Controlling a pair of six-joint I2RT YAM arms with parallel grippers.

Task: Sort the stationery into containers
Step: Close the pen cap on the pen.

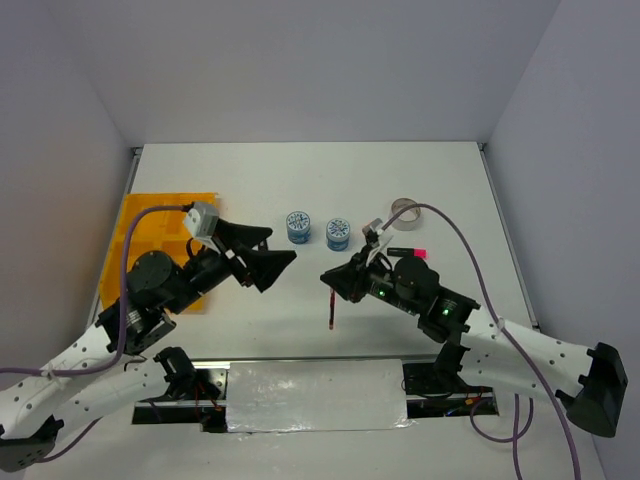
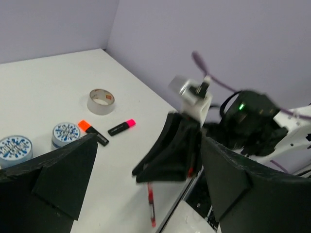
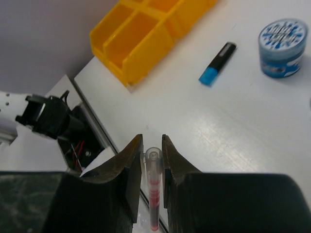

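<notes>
Red pen [image 3: 153, 194] clamped between right pincer [image 3: 151, 141] jaws, left pincer [image 1: 274, 251] spread wide

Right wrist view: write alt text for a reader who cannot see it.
The right gripper clamps a red pen over a white table. Beyond lie a yellow tray, a blue-tipped highlighter and a blue-white jar.

Wht table [image 1: 250, 180] — lilac walls [image 1: 300, 60]
</notes>
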